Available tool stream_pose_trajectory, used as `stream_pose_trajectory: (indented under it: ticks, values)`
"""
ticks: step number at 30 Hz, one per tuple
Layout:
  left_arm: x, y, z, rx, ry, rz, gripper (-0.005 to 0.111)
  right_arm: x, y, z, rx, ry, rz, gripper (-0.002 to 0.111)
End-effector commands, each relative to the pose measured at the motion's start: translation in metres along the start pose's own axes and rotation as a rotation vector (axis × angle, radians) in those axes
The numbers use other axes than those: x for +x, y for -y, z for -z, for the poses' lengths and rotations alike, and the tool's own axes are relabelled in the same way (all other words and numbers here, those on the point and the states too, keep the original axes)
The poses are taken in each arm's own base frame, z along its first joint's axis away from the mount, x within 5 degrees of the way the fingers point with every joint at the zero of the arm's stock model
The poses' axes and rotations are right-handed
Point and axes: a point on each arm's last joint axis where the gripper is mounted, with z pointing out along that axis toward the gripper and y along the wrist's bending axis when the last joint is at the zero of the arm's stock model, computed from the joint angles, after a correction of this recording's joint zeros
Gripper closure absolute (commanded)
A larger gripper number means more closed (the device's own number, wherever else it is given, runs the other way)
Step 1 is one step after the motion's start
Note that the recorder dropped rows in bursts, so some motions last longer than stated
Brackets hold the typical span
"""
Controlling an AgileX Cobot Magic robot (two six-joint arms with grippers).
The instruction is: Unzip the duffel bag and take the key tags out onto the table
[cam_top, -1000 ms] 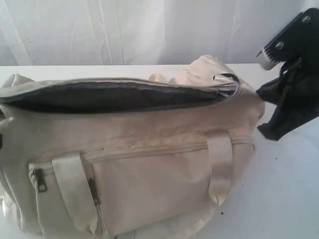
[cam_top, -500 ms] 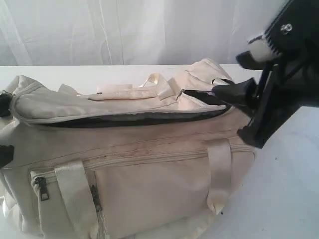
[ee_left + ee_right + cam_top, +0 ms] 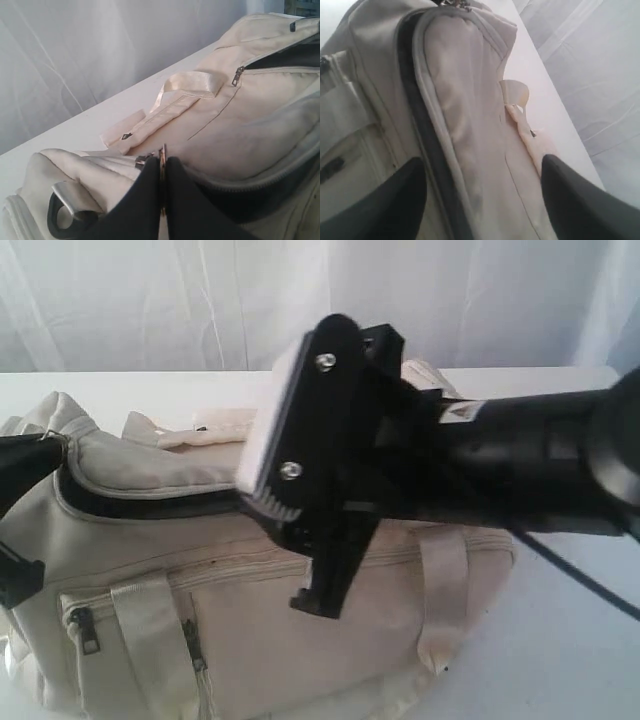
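The cream duffel bag (image 3: 300, 640) lies on the white table (image 3: 560, 640). Its top zipper is parted, showing a dark gap (image 3: 130, 502) along the lid. At the bag's left end my left gripper (image 3: 161, 167) is shut on the main zipper's metal pull (image 3: 162, 152); it shows as black fingers (image 3: 20, 465) in the exterior view. My right gripper (image 3: 482, 175) is open and hovers over the top flap (image 3: 465, 100), fingers on either side of it with nothing held. The right arm (image 3: 480, 460) covers the bag's middle. The key tags are hidden.
A white curtain (image 3: 150, 300) hangs behind the table's far edge. Webbing handles (image 3: 445, 580) and two front pocket pulls (image 3: 85, 630) (image 3: 192, 645) face the camera. Another handle (image 3: 192, 82) and a small zip pull (image 3: 237, 76) lie on the bag's top.
My right arm has swung left across the bag and closer to the camera. The left gripper has come into view at the bag's left end. The top flap has sunk, narrowing the gap.
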Motion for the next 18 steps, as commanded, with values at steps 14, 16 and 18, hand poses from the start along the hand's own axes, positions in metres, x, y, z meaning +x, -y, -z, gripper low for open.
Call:
stream_pose_trajectory:
  ticks: [14,16,18]
  values:
    - [-0.005,0.000,0.002,0.010,0.025,-0.019,0.107,-0.024,-0.003,-0.078,0.003,-0.006,0.003,0.081]
    - [-0.004,-0.005,0.002,-0.045,0.009,-0.019,0.107,-0.024,-0.003,-0.078,-0.004,-0.004,0.003,0.096]
    - [-0.002,-0.012,0.003,-0.126,-0.014,-0.018,0.107,-0.024,-0.006,-0.077,-0.031,-0.002,0.003,0.108]
